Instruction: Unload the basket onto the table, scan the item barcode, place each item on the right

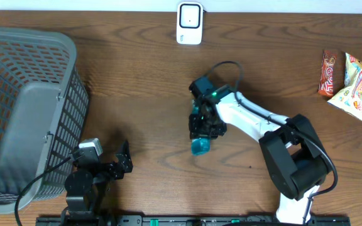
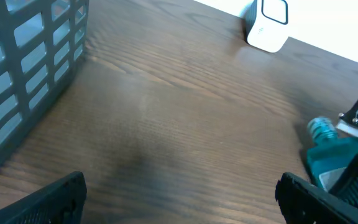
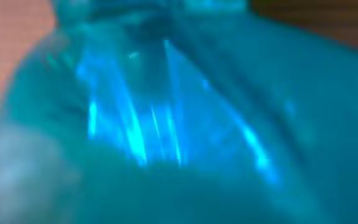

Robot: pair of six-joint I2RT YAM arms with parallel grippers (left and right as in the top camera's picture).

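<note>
The item is a teal, see-through bottle (image 1: 200, 147) lying on the wooden table near the middle. My right gripper (image 1: 204, 127) is down over its middle, with its dark fingers on either side. In the right wrist view the teal bottle (image 3: 166, 124) fills the whole frame as a blur and hides the fingers, so the grip is unclear. The left wrist view has the teal bottle (image 2: 329, 155) at the right edge, showing a ribbed end. My left gripper (image 1: 126, 161) stands open and empty near the front left (image 2: 182, 199). A white scanner (image 1: 189, 23) stands at the table's far edge (image 2: 267, 28).
A grey plastic basket (image 1: 17, 75) takes up the left side of the table, and its wall (image 2: 23, 68) is close to my left gripper. Snack packets (image 1: 347, 78) lie at the far right. A black cable (image 1: 228, 66) loops above the right arm.
</note>
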